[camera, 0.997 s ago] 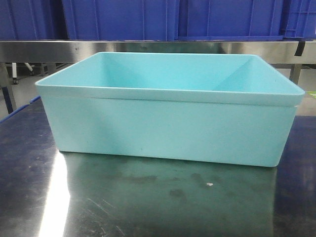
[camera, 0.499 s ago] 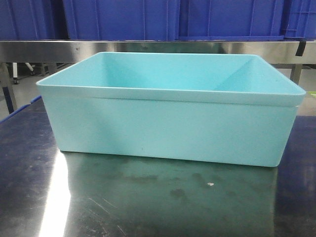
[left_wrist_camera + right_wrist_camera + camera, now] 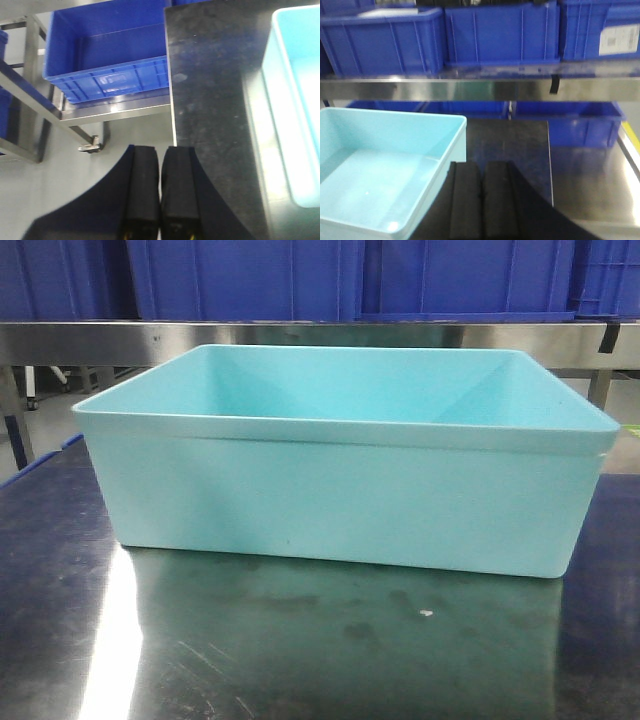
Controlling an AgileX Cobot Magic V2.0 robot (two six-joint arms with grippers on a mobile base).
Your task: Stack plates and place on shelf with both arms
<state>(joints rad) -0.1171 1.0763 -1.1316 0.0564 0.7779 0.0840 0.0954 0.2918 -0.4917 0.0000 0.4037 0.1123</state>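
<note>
Squarely in the middle of the front view, a pale turquoise tub (image 3: 340,490) is sitting on the dark, scuffed steel surface (image 3: 300,650), open side up, with nothing showing inside it. Behind the tub, the shelf (image 3: 300,340) is showing its flat shiny front rail, running level just above the tub's far rim. Blue crates (image 3: 250,280) are standing in a row on that tier, above and behind the tub. In front of the tub, a small white speck (image 3: 425,613) is lying on the surface.

From the left wrist view, the left arm (image 3: 142,200) is hanging beside the tub (image 3: 295,100), well apart from it, over the surface's outer edge. Its jaws are pressing together, clenched on nothing. Beyond that edge, another blue crate (image 3: 107,65) is resting on a low steel tier.

From the right wrist view, the right arm (image 3: 465,205) is hovering just beside the tub's (image 3: 380,170) near corner, and its jaws are likewise clenching shut on nothing. Past the tub, the shelf rail (image 3: 470,89) is crossing the view.
</note>
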